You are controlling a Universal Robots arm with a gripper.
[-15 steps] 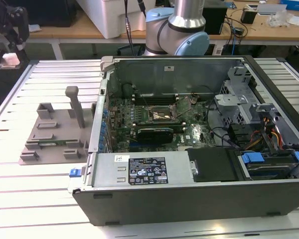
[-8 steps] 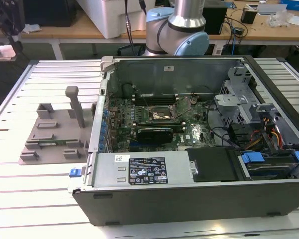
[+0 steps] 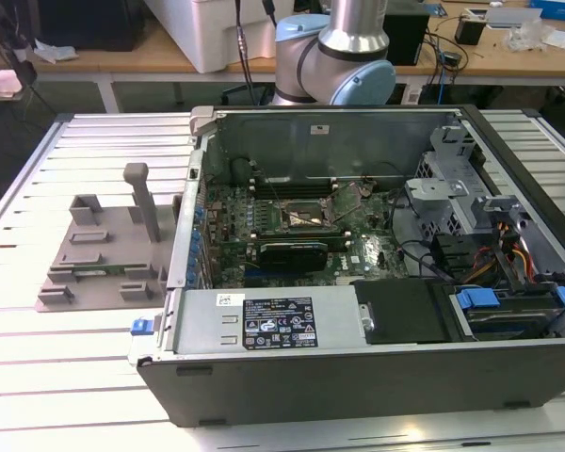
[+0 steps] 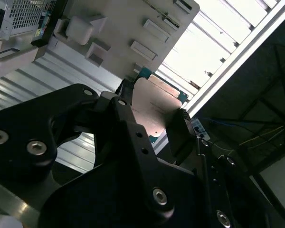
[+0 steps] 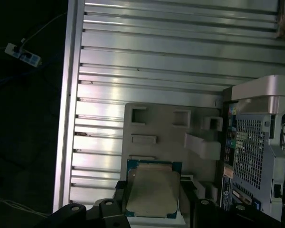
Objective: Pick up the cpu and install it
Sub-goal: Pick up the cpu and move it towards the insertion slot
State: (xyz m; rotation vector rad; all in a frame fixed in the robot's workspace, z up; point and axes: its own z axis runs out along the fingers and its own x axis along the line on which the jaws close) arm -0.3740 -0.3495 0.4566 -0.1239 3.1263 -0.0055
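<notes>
The cpu (image 5: 152,189) is a flat square chip with a silver top and a green rim, and it sits between my gripper's (image 5: 153,203) black fingers (image 5: 118,205). In the second wrist view the same cpu (image 4: 154,107) is clamped on two opposite edges by the gripper (image 4: 152,118), which is shut on it. It hangs well above the grey fixture (image 5: 166,126) on the slatted table. The open metal-framed socket (image 3: 306,217) lies on the motherboard inside the computer case (image 3: 358,377).
The grey fixture (image 3: 104,254), with its upright post, stands at the exterior view's left of the case. A long black expansion card (image 3: 287,252) lies just in front of the socket. Cables and drive bays (image 3: 490,273) fill the case's right side. The table edge (image 5: 66,118) borders dark floor.
</notes>
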